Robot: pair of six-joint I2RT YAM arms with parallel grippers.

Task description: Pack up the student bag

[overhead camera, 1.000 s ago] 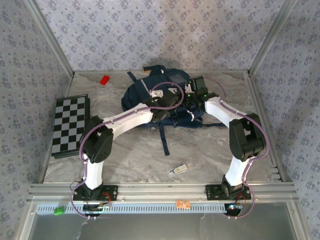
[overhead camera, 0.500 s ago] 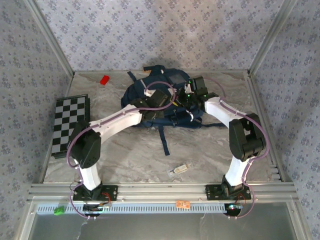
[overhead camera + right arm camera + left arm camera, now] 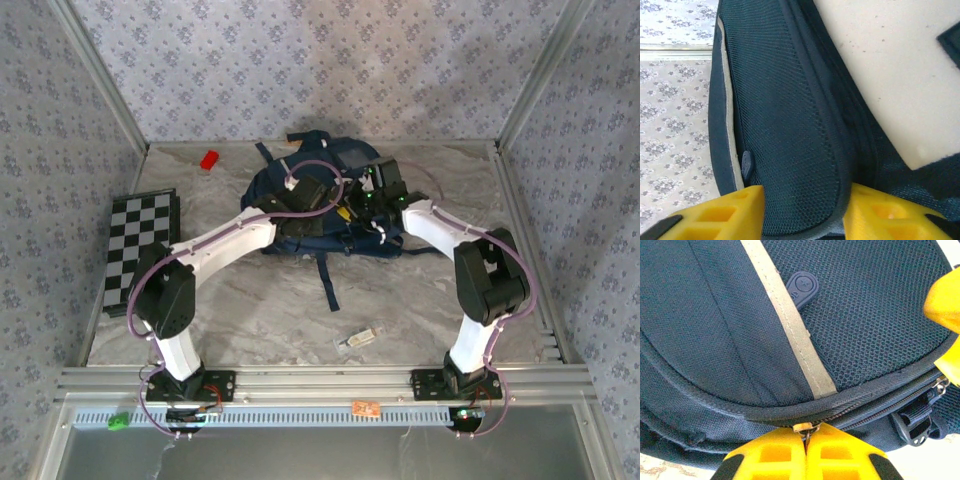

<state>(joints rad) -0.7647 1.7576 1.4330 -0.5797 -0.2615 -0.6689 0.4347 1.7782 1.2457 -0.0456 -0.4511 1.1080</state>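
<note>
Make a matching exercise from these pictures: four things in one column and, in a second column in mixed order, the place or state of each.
Things:
1. checkerboard
2. red block
3. left gripper
4. right gripper

Places and states:
a. shut on the zipper pull of the student bag
b. at the far end of the table, left of the bag
c. jaws apart, a fold of the bag between them
d. at the table's left edge

Pairs: 1-d, 2-b, 3-a, 4-c
</note>
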